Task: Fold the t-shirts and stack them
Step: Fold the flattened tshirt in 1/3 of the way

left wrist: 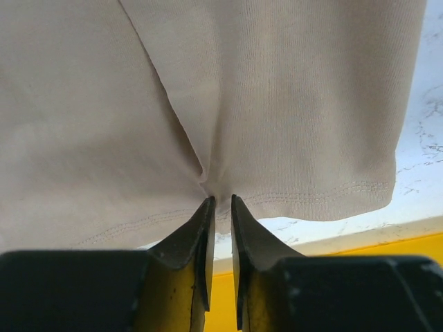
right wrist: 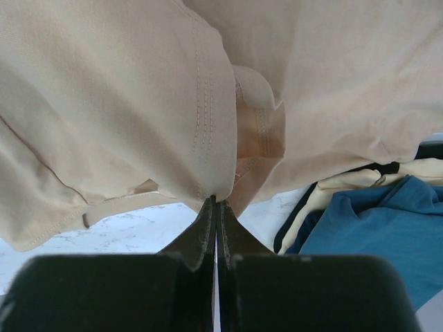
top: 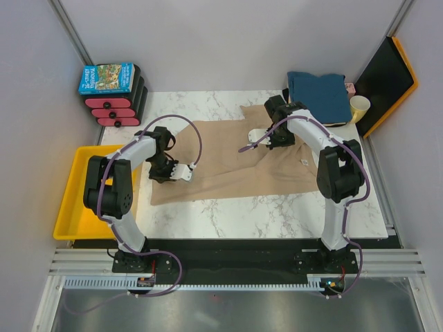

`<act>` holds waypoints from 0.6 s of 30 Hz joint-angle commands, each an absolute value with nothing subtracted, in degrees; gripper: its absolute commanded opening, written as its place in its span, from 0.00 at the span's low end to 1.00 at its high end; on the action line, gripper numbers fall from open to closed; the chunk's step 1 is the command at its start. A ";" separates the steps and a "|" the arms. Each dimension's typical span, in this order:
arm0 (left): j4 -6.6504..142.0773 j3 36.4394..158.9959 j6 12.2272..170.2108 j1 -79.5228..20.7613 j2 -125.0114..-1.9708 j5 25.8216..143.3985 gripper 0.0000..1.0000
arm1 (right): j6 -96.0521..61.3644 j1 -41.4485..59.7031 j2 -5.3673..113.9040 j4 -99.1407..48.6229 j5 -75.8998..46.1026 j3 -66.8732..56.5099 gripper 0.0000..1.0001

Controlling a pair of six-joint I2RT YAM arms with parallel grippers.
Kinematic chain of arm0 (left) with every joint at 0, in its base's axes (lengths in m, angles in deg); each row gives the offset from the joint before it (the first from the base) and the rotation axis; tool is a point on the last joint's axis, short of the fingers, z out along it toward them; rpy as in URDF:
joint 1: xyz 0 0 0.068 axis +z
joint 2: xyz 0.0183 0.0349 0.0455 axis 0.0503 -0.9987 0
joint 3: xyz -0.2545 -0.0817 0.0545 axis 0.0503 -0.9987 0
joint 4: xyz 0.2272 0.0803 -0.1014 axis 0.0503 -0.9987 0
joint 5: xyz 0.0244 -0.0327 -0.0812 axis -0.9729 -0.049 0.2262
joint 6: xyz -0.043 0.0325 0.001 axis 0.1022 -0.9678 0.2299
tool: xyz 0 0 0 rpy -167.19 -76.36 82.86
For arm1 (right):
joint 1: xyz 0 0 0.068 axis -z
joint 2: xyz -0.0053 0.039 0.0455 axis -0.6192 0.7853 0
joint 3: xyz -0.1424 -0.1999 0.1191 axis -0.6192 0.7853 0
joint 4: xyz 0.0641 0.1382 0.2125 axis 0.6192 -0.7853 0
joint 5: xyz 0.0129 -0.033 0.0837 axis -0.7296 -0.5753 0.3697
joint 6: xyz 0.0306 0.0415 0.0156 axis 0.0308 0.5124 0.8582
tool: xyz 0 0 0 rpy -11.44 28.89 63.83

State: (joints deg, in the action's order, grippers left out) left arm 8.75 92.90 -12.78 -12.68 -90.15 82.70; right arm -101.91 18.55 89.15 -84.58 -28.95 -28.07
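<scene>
Right claw (right wrist: 215, 202) pinching tan t-shirt (right wrist: 104, 104), white label (top: 302, 162)

One camera is looking down from high behind the white-and-black robot arms (top: 142, 149). Both wrist cameras are looking closely at the same big tan cloth t-shirt (top: 235, 162).

The left arm (top: 135, 153) and right arm (top: 311, 129) are each showing white shells between black joints, with a purple cable (top: 170, 117) looping alongside. The left pincer (left wrist: 221, 202) is showing black fingers with a yellow tray behind them; the right pincer (right wrist: 216, 202) is showing plain black ones. Black bases are sitting at 6 o'clock.
</scene>
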 commanded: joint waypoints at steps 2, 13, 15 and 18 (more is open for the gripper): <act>8.57 94.54 -12.03 -12.46 -90.56 83.73 0.16 | -101.68 18.30 89.20 -83.99 -30.01 -29.92 0.00; 8.83 95.07 -11.94 -12.46 -89.86 83.55 0.29 | -101.77 18.30 89.64 -83.99 -30.10 -30.53 0.00; 8.92 95.25 -11.94 -12.46 -89.60 83.91 0.29 | -101.85 18.30 89.73 -83.99 -30.10 -30.53 0.00; 8.83 95.07 -11.94 -12.46 -89.95 83.73 0.29 | -101.94 18.30 90.08 -83.99 -29.92 -30.80 0.00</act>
